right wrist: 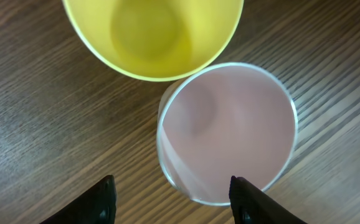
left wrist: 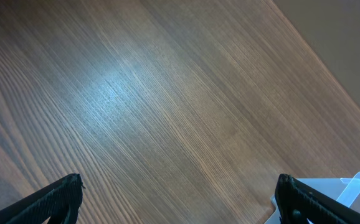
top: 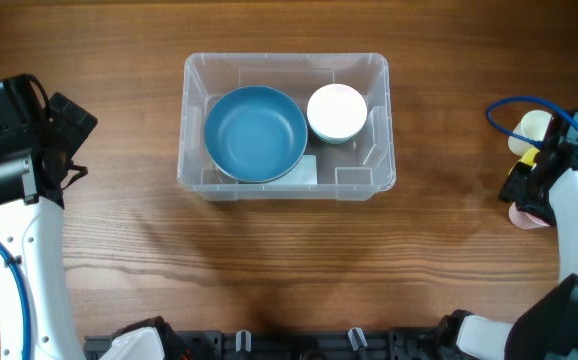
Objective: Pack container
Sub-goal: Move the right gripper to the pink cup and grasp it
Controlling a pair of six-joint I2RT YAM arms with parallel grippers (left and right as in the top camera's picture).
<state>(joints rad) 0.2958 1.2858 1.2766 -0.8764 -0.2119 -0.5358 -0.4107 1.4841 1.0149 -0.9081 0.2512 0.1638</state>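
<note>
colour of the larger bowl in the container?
Blue. The larger bowl shows best in the overhead view.

White arm links (top: pixel 34 260); black joints (top: pixel 14 110); blue cables (top: pixel 514 101)

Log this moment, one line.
container: blue bowl, white bowl inside | left pincer: open, empty | right pincer: open over pink cup, yellow cup adjacent

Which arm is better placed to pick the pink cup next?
Right: the right gripper hangs open just above the pink cup. The left gripper is open over bare table across the container.
</note>
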